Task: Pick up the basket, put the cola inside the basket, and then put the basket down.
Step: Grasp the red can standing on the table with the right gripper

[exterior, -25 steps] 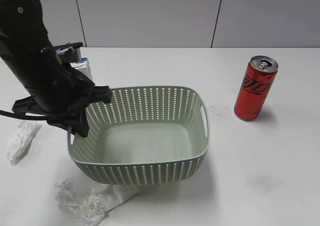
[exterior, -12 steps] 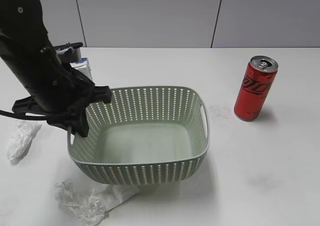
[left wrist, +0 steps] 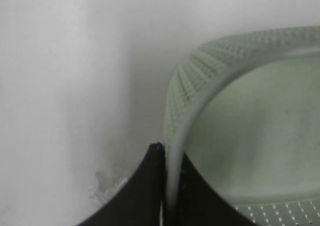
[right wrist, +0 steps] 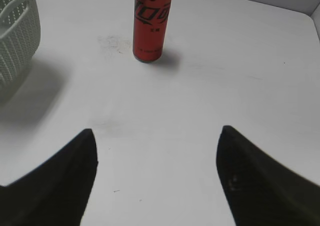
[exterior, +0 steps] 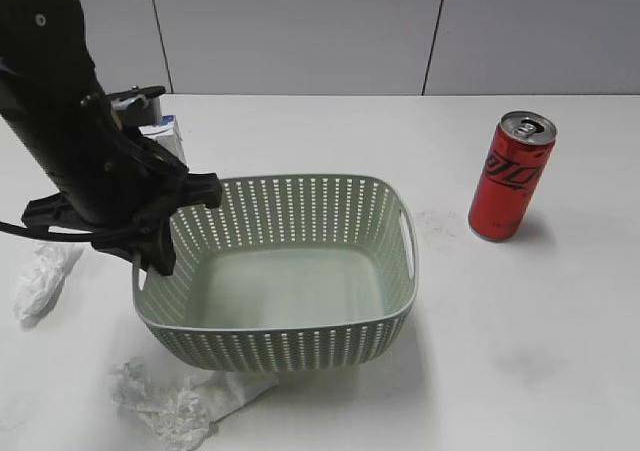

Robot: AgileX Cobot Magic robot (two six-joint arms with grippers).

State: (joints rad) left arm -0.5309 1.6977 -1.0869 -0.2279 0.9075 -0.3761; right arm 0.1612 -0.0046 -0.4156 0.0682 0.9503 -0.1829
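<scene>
Left hand (left wrist: 167, 186) clamped on basket (exterior: 300, 346) rim, right hand (right wrist: 157, 151) spread apart, holding nothing

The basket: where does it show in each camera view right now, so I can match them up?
Exterior: basket centre-left, left gripper clamped on its left rim.
Left wrist: rim curving through the right half, pinched between the fingers.
Right wrist: one corner at top left.
Shared landmark: cola can; not in left wrist.

Lab: bare white table (exterior: 300, 121), panelled wall (exterior: 300, 31)
</scene>
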